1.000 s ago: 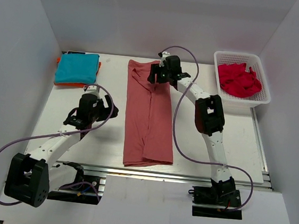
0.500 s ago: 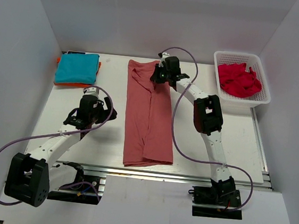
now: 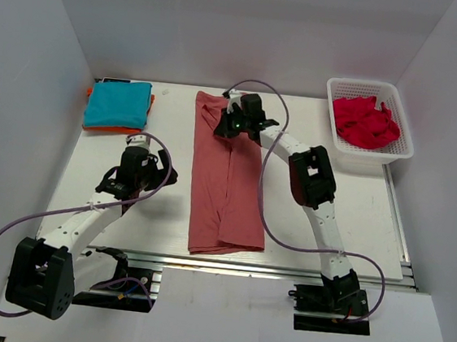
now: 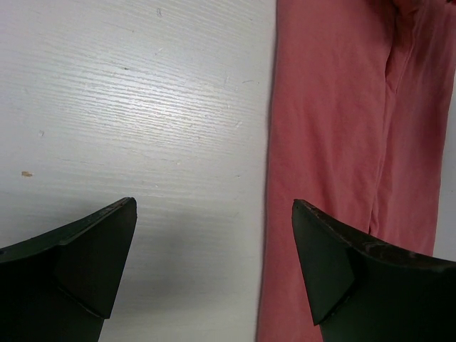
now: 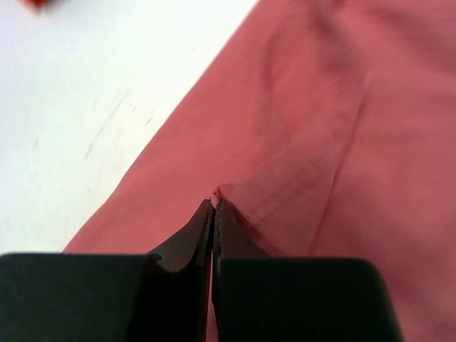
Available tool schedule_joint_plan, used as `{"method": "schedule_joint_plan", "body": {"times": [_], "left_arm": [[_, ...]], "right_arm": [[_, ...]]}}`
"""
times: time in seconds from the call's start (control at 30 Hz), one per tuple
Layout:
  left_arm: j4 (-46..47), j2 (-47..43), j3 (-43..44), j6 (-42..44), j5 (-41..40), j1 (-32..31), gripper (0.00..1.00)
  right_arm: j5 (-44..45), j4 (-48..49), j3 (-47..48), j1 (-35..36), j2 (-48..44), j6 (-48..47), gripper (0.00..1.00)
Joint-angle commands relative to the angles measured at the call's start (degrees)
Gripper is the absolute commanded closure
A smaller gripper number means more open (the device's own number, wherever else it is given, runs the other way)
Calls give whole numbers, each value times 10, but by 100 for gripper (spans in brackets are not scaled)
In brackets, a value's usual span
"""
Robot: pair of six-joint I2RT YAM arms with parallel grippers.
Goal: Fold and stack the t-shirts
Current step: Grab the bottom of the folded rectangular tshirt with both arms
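Observation:
A salmon-pink t-shirt lies folded into a long strip down the middle of the table. My right gripper is at its far end, shut on a stitched fold of the pink fabric that it pinches between its fingertips. My left gripper hangs open over bare table just left of the shirt's left edge, nothing between its fingers. A folded teal t-shirt rests on an orange one at the far left. Crumpled red t-shirts lie in the basket.
A white mesh basket stands at the far right corner. Grey walls close in the table on three sides. Purple cables loop from both arms over the table.
My right gripper closed on the shirt's fold and shifted left and toward me along the shirt's far end, pulling the fabric with it. The left arm barely moved.

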Motion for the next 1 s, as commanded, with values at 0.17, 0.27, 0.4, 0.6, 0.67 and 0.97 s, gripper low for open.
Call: {"method": "schedule_joint_plan", "body": {"times": [0.17, 0.27, 0.4, 0.6, 0.67, 0.97], "left_arm": [[-1, -9, -8, -2, -3, 4, 0], [-1, -4, -8, -2, 2, 4, 0], [4, 2, -8, -2, 2, 4, 0], [4, 8, 3, -2, 2, 4, 0], [10, 8, 3, -2, 2, 4, 0], [38, 99, 93, 16, -12, 4, 0]], "right_arm": [[-52, -42, -25, 47, -47, -152, 94], [-69, -56, -34, 55, -56, -187, 77], [-73, -63, -38, 59, -65, -194, 25], [-78, -33, -68, 53, -124, -176, 10], [-73, -23, -88, 51, -147, -155, 10], [90, -9, -134, 9, -190, 28, 10]]}}
